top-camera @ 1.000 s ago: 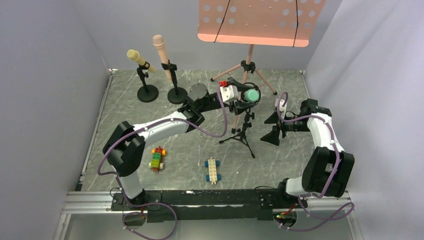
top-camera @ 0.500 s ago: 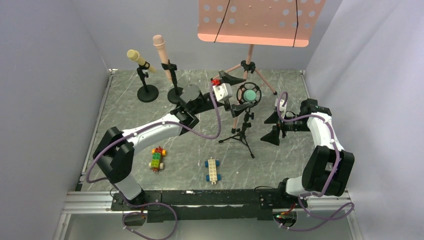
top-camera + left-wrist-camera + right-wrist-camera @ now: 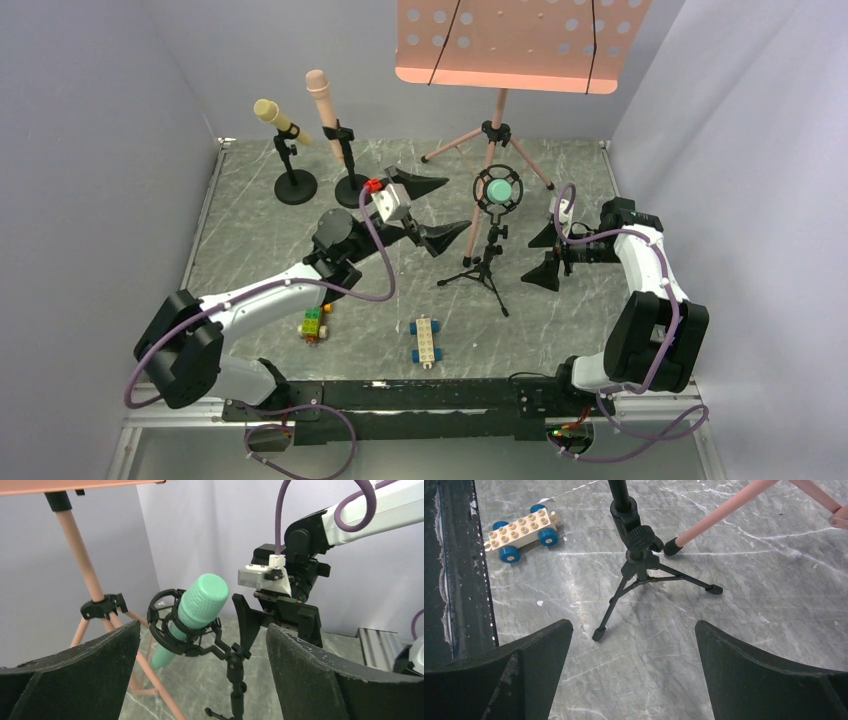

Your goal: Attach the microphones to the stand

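Between the left gripper's [image 3: 457, 203] wide-apart jaws there's nothing at all; it's let go and hangs just left of the teal-green microphone [image 3: 202, 600]. The right gripper [image 3: 528, 260] gapes empty too, across the tripod stand [image 3: 487, 265]. The microphone sits in the stand's black ring mount [image 3: 151, 622], its tail partly lost behind the ring. The tripod's feet are cut off in the left wrist view. Its long axis is tilted, rounded head up, tail slanting down.

Colourful brick car [image 3: 313, 323] and white brick car [image 3: 425, 340] on marble table [image 3: 260, 235], pink music stand [image 3: 520, 40] behind
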`<state>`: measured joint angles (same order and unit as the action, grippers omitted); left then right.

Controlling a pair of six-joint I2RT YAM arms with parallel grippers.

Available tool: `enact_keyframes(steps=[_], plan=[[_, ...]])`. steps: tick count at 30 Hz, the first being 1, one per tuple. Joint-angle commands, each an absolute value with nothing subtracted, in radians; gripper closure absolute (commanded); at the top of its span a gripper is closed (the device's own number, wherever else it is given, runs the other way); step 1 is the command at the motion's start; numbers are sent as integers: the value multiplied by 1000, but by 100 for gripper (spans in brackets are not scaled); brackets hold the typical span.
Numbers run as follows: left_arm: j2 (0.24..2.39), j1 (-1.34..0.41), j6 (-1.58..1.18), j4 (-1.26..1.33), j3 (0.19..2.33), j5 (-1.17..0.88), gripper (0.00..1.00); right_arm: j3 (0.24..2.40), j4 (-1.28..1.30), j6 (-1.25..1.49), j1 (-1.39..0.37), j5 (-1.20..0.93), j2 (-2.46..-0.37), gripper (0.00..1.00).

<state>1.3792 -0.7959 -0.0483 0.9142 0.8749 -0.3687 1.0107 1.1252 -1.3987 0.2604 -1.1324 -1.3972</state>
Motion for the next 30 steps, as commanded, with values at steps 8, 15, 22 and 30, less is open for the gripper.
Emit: enact_keyframes(steps=[8,15,22,30], plan=[[1332,-800,-166,937,717,-373,1,1043,1133,-1435,269,-1166,-1408,0],[1419,-801,-196,979,696,-350,1,1042,1130,-1433,268,-1164,-1408,0],[1493,-828,-176,983,699,-285,1,1042,1131,-1438,269,-1161,-1404,0],[1543,-877,-145,962,703,-232,1,1045,1142,-1448,269,-1158,-1406,0]])
